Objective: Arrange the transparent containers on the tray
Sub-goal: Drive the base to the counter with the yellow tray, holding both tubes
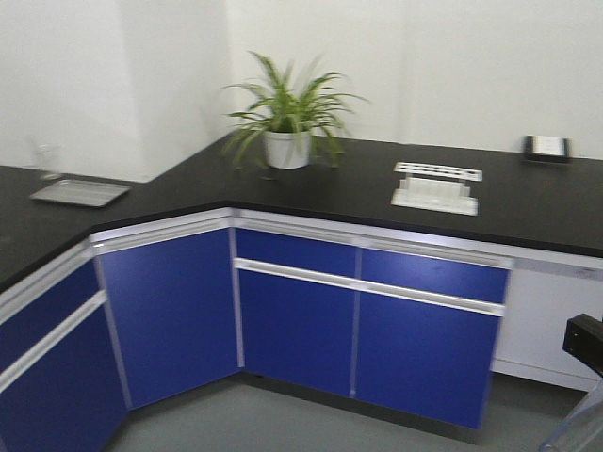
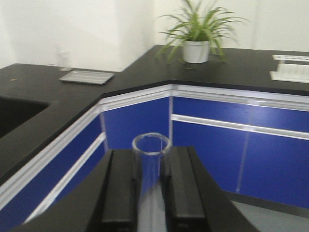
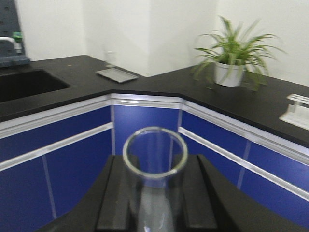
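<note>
Each gripper holds one transparent container, a clear glass tube with a round rim. In the left wrist view my left gripper point(image 2: 150, 162) is shut on a slim tube point(image 2: 150, 186) that stands up between the black fingers. In the right wrist view my right gripper point(image 3: 155, 164) is shut on a second tube point(image 3: 154, 205), its open rim towards the camera. Both hang in front of the blue cabinets, away from the counter. The front view shows only a black piece of the right arm point(image 1: 584, 341) and part of the tube it holds at its lower right edge. The tray is out of view.
An L-shaped black counter point(image 1: 358, 184) runs over blue cabinets point(image 1: 311, 320). On it stand a potted plant point(image 1: 287, 122), a white holed rack point(image 1: 435, 186), a flat grey pan point(image 1: 80, 192) and a small dark box point(image 1: 546, 147). A sink point(image 3: 24, 84) is sunk in at the left.
</note>
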Robot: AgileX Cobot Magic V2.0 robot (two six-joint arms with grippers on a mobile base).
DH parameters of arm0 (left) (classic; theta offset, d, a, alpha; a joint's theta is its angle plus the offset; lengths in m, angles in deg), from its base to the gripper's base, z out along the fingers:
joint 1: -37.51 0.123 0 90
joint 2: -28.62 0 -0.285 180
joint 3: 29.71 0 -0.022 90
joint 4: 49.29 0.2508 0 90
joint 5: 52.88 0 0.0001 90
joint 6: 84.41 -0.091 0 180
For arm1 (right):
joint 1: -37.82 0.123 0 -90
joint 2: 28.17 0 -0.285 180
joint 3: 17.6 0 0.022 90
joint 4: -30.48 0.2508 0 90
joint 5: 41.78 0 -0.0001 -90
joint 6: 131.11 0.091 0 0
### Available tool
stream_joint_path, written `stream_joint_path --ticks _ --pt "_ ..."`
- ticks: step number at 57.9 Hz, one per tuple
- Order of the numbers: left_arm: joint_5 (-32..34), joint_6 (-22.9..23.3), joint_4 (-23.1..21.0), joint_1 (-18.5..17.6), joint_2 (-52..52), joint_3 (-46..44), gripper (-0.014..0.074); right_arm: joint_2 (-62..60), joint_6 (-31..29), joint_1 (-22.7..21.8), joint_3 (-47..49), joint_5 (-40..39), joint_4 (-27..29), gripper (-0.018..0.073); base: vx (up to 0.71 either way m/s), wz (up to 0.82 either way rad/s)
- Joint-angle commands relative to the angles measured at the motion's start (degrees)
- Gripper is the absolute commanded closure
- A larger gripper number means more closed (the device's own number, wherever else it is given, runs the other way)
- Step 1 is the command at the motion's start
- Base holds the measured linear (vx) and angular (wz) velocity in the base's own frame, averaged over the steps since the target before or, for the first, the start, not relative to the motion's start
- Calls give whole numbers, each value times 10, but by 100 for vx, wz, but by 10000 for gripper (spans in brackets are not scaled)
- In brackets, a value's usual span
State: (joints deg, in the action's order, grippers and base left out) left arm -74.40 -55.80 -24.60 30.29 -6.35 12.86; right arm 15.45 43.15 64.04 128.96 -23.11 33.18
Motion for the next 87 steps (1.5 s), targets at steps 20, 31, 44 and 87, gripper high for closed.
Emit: stream_joint_path --ticks 20,31,44,87 --pt "39 3 3 -2 -3 -21 388 -1 -2 -4 17 -52 0 540 -5 62" --pt "39 3 3 -2 -3 -21 388 -1 -2 -4 17 -50 0 540 2 60" --pt "39 3 3 -2 -3 -21 388 -1 -2 -4 17 -50 0 540 8 58" --pt "39 3 3 -2 -3 -21 388 -1 -2 -4 17 -50 0 540 13 47"
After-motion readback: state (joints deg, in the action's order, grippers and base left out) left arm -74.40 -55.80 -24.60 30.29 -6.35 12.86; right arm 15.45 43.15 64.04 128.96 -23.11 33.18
